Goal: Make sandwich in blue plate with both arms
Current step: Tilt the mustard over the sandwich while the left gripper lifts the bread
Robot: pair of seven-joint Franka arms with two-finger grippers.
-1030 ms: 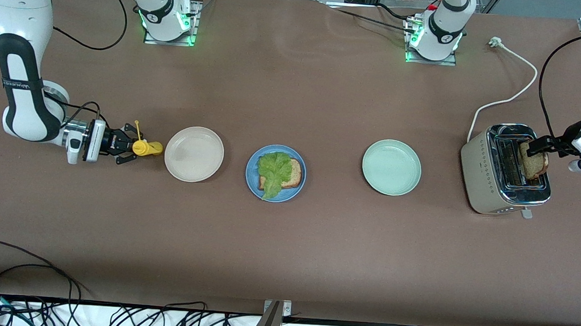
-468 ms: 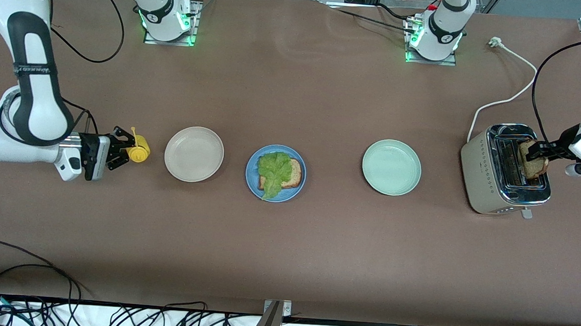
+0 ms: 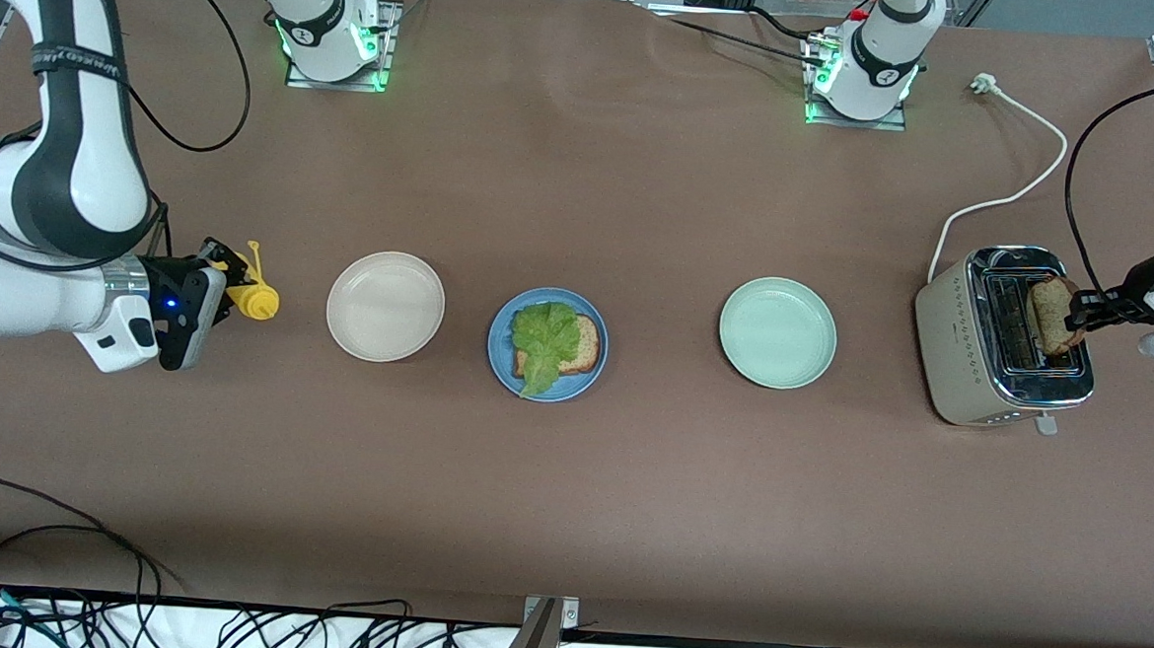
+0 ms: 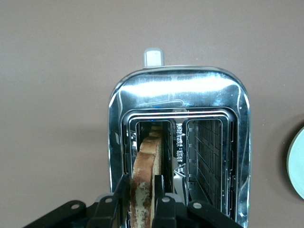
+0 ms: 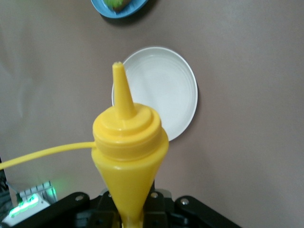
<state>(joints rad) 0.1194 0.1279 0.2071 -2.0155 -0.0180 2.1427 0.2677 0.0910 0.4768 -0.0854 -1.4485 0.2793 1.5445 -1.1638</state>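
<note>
Left gripper (image 4: pixel 142 209) clamps the bread slice (image 4: pixel 144 166) in the toaster (image 3: pixel 1001 336) to lift it; right gripper (image 3: pixel 212 283) grips the yellow bottle (image 5: pixel 127 156), presumably for saucing.

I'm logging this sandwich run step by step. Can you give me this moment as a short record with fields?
left gripper: shut on the bread slice standing in a toaster slot
right gripper: shut on the yellow squeeze bottle, beside the beige-white plate
blue plate: one bread slice with lettuce leaf on it
pale green plate: nothing on it
sandwich: top slice not yet on
</note>
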